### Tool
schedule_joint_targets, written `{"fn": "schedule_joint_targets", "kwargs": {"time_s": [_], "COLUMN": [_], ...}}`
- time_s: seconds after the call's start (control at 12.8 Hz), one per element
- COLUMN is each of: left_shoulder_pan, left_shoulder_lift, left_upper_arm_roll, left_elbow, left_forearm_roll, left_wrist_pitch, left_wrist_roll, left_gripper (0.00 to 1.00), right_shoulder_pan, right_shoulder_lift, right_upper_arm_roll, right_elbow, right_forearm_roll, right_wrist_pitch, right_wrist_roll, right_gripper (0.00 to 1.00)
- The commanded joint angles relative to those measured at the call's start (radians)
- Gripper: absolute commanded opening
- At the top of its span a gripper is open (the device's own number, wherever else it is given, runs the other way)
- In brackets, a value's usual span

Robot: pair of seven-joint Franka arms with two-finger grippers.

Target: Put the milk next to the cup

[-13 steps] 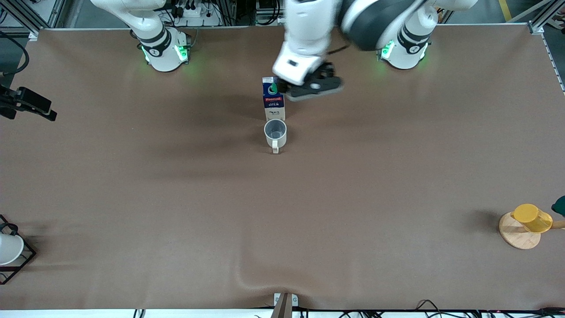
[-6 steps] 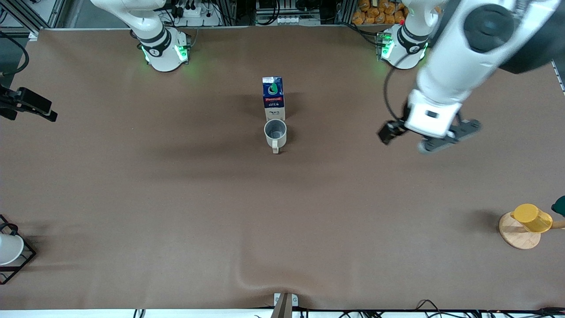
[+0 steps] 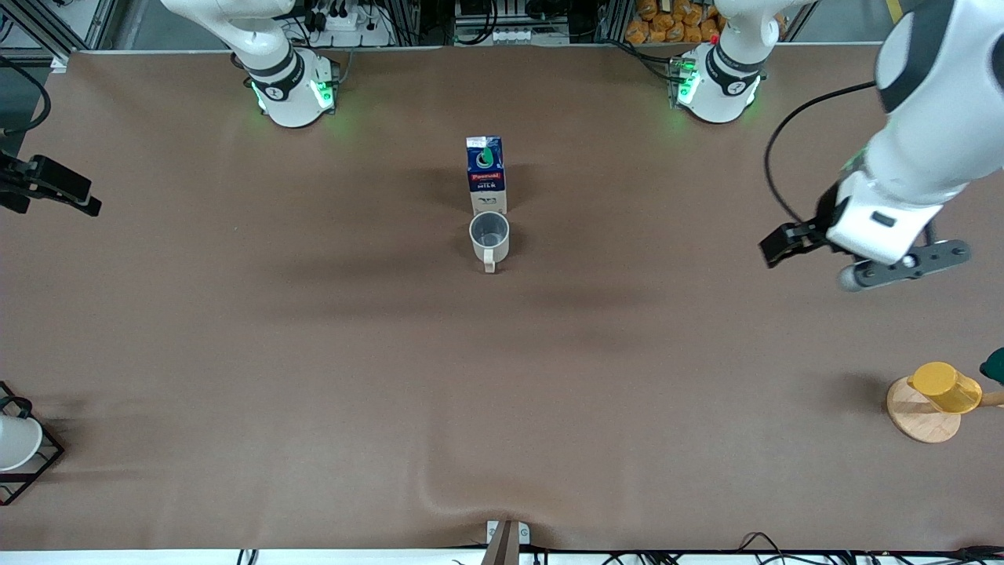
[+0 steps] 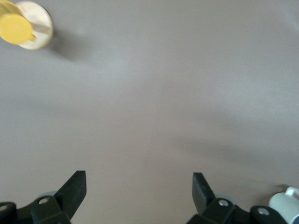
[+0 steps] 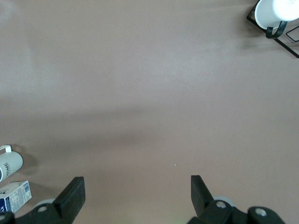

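Observation:
The milk [image 3: 486, 176], a dark-blue carton with a red label, stands upright on the table, right beside the cream-white cup [image 3: 489, 238], which is the nearer of the two to the front camera. My left gripper [image 3: 902, 265] is up in the air over bare table toward the left arm's end. It is open and empty [image 4: 139, 186]. The cup shows at the edge of the left wrist view [image 4: 284, 206]. My right gripper [image 5: 138, 189] is open and empty above bare table and shows at the left edge of the front view. The right wrist view shows the cup [image 5: 9, 164] and the milk [image 5: 14, 196] at its edge.
A yellow cup [image 3: 945, 386] hangs on a wooden mug stand with a round base at the left arm's end, near the front camera. A white cup sits in a black wire rack [image 3: 31, 463] at the right arm's end. A fold wrinkles the brown cloth [image 3: 455, 494].
My left gripper has swung away from beside the milk's top toward the left arm's end of the table. The milk and cup have not moved.

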Motion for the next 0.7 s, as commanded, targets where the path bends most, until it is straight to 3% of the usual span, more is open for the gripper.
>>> {"fn": "schedule_joint_targets", "kwargs": {"time_s": [0.0,0.16,0.39,0.62], "left_shoulder_pan": [0.065,0.009,-0.227,-0.301], "left_shoulder_lift": [-0.057,-0.103,-0.152,-0.169], "left_upper_arm_roll": [-0.013,0.079,0.331,0.425], "left_elbow": [-0.008,-0.026,-0.046,-0.052], "left_forearm_roll": [-0.007,-0.036,-0.042,-0.076], "left_wrist_pitch": [-0.032,-0.032,-0.053,-0.095], "left_wrist_roll": [0.109,0.159,0.211,0.228], "left_gripper": [1.0,1.0,1.0,1.0], "right_shoulder_pan": [-0.008,-0.008,-0.008,-0.008], "right_shoulder_lift": [-0.001,-0.001,-0.001,-0.001], "right_upper_arm_roll": [0.003,0.003,0.003,0.003], "right_elbow": [0.009,0.009,0.01,0.01], "right_forearm_roll": [0.012,0.012,0.012,0.012], "right_wrist_pitch": [-0.003,-0.002,-0.002,-0.002], "right_wrist_roll": [0.0,0.002,0.002,0.002], "right_gripper": [1.0,1.0,1.0,1.0]}}
